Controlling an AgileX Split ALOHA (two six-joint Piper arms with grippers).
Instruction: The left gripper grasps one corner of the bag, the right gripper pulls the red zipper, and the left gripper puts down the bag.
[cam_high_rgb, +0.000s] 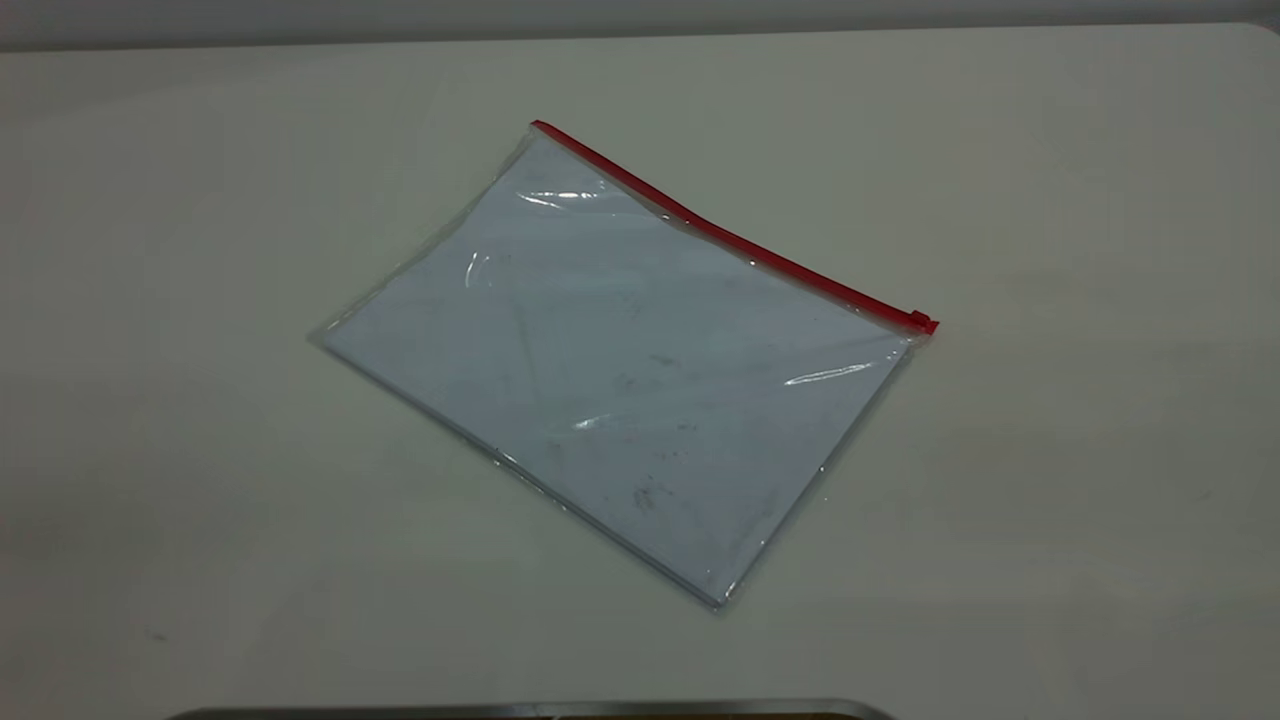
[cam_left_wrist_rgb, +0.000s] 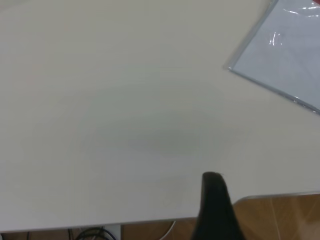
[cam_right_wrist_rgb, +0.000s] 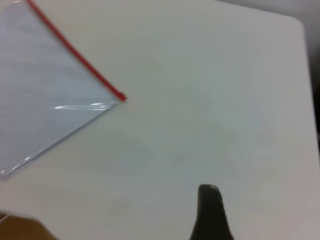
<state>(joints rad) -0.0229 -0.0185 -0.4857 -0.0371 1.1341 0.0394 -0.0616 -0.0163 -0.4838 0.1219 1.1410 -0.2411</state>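
Note:
The bag (cam_high_rgb: 620, 360) lies flat on the white table (cam_high_rgb: 1050, 200), a clear pouch with a pale bluish sheet inside. The red zipper (cam_high_rgb: 730, 238) runs along its far long edge, with the slider tab (cam_high_rgb: 922, 322) at the right-hand corner (cam_high_rgb: 915, 335). Neither arm appears in the exterior view. In the left wrist view the left gripper (cam_left_wrist_rgb: 212, 200) is over bare table near the table's edge, well apart from the bag (cam_left_wrist_rgb: 285, 55). In the right wrist view the right gripper (cam_right_wrist_rgb: 209, 210) hovers over bare table, away from the red zipper (cam_right_wrist_rgb: 75, 52) and its tab end (cam_right_wrist_rgb: 121, 98).
A grey metal edge (cam_high_rgb: 530, 710) shows at the front of the exterior view. The table edge and brown floor (cam_left_wrist_rgb: 280, 215) lie close to the left gripper. Open table surface surrounds the bag on all sides.

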